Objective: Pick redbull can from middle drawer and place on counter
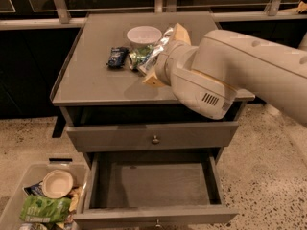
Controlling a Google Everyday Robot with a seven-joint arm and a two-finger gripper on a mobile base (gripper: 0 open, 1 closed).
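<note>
My gripper (163,56) is over the counter (91,80), right of its middle, shut on the redbull can (158,49). The can shows silver between the two tan fingers (181,33) and is tilted, a hand's width above the counter top. The big white arm hides the right side of the counter. The fatter green can (135,56) lies just left of the gripper. The middle drawer (153,186) is pulled open below, and its inside is bare.
A white bowl (144,35) and a small dark blue packet (116,56) sit on the counter behind and left of the gripper. The upper drawer (155,139) is closed. A clear bin (43,200) with a bowl and green packets stands on the floor at lower left.
</note>
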